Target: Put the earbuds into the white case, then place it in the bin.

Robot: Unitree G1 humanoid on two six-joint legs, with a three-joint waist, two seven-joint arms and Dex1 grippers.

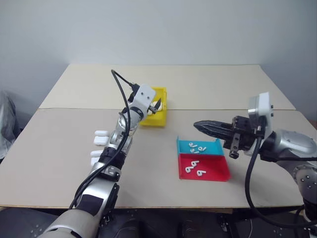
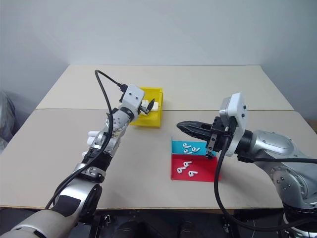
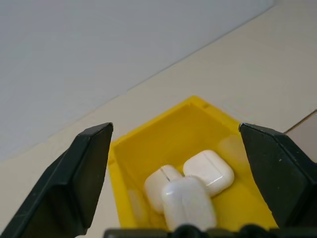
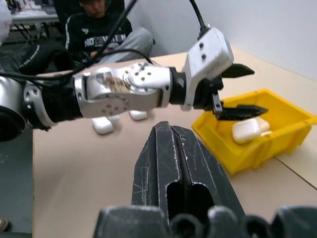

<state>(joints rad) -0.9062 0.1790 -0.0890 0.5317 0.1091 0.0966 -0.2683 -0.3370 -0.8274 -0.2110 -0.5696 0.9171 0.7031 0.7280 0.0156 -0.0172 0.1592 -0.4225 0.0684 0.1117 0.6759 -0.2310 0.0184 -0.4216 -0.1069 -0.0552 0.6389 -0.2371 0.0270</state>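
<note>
Left wrist view: we look down along our left tool (image 3: 185,198), its two black fingers (image 3: 69,183) spread wide and empty above the bin (image 3: 124,163). Three glossy white cases lie inside the bin; the nearest one, the white case (image 3: 189,203), sits directly below the tool, touching the other cases (image 3: 208,171) beside it. We judge it to be released, so the placing step looks complete for this case.

Our right tool (image 1: 210,127) is pinched shut on nothing, hanging level above the blue tray (image 1: 184,146), well apart from the bin. Loose earbuds (image 1: 194,170) lie in the red tray (image 1: 223,176) and in the blue one. Spare cases (image 1: 100,137) rest on the bench (image 1: 49,163), on the side of the left arm away from the bin.

Risks, as we judge them: withdrawing the left tool low could catch a finger on the bin's tall wall and drag or tip the light bin; the cases are smooth and rounded, so a nudge would slide them against one another.

Materials: the bin is bright yellow moulded plastic, rectangular, with smooth walls; the cases are rounded rectangles with a fine lid seam; the bench is matte beige.
</note>
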